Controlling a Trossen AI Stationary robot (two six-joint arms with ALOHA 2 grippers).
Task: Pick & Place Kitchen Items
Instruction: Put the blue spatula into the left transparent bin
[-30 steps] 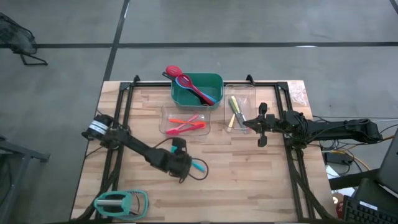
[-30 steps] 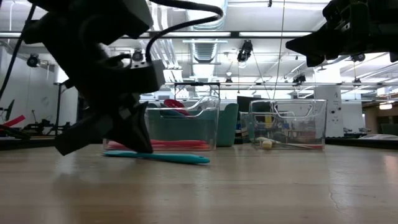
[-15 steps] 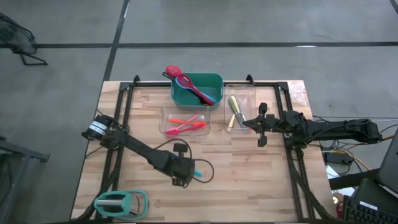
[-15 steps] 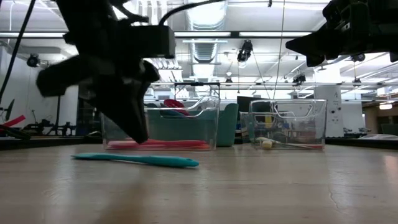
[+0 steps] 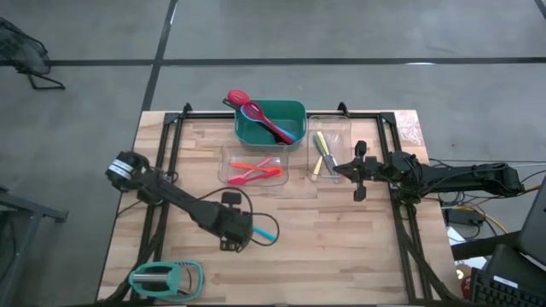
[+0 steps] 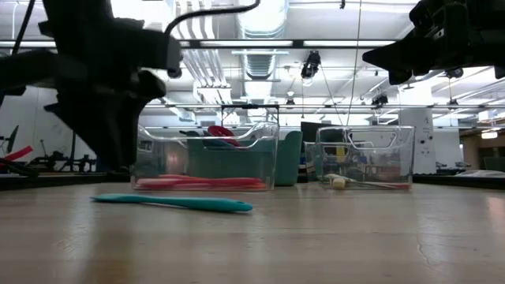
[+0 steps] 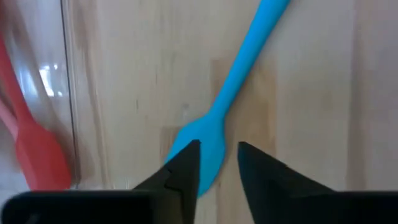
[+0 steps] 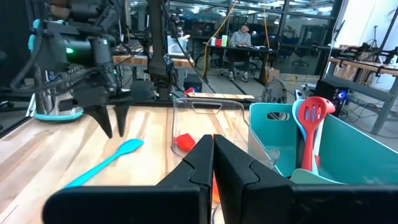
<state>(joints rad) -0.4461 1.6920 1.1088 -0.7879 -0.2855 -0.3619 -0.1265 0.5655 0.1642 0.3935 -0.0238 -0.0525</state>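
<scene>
Place: robotics lab / workshop.
Floor: bare grey concrete (image 5: 358, 34), dark lines.
Ceiling: exposed ducts (image 6: 264, 59), strip lights.
Background: desks w/ monitors, seated person (image 8: 240, 36), cables.

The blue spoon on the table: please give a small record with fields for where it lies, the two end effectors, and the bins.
blue spoon: flat on the wooden table, not held
left end effector: open, above the spoon's wide end
right end effector: shut, empty, over the right clear bin
green bin: red and blue utensils
middle clear bin: red and orange utensils
</scene>
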